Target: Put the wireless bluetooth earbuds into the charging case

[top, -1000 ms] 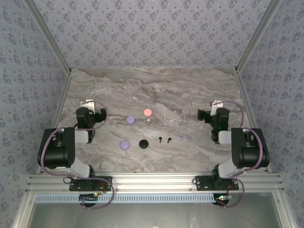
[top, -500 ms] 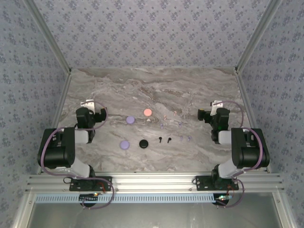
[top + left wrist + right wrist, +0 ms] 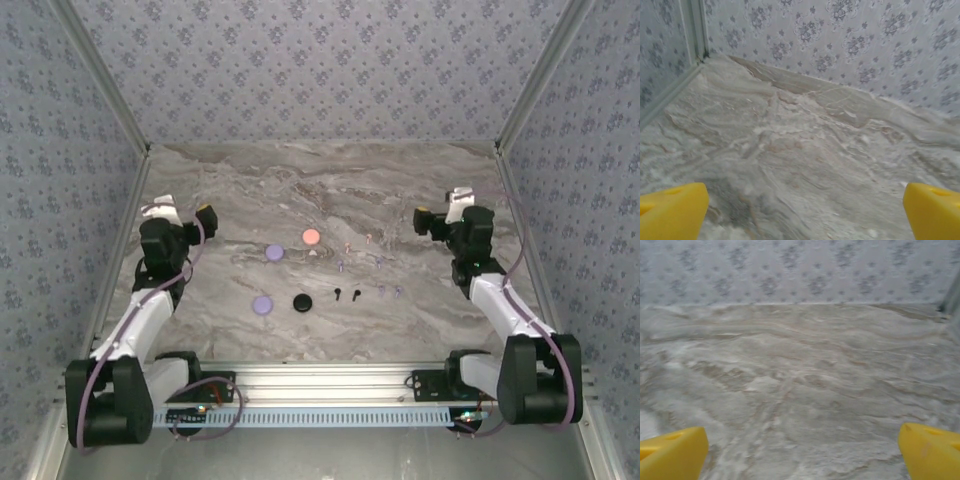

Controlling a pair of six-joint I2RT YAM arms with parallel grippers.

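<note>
Patterned walls (image 3: 320, 70) close the table (image 3: 420, 180) on its left, far and right edges, and open marble runs across the far half. The left claw (image 3: 802, 210) hangs near the left edge and the right claw (image 3: 802, 452) near the right edge. Both are spread wide with nothing between their yellow fingertips. The earbuds (image 3: 356, 294) lie scattered in the middle of the table, well apart from either claw, right of the round cases (image 3: 274, 252) and nearer the right claw.
</note>
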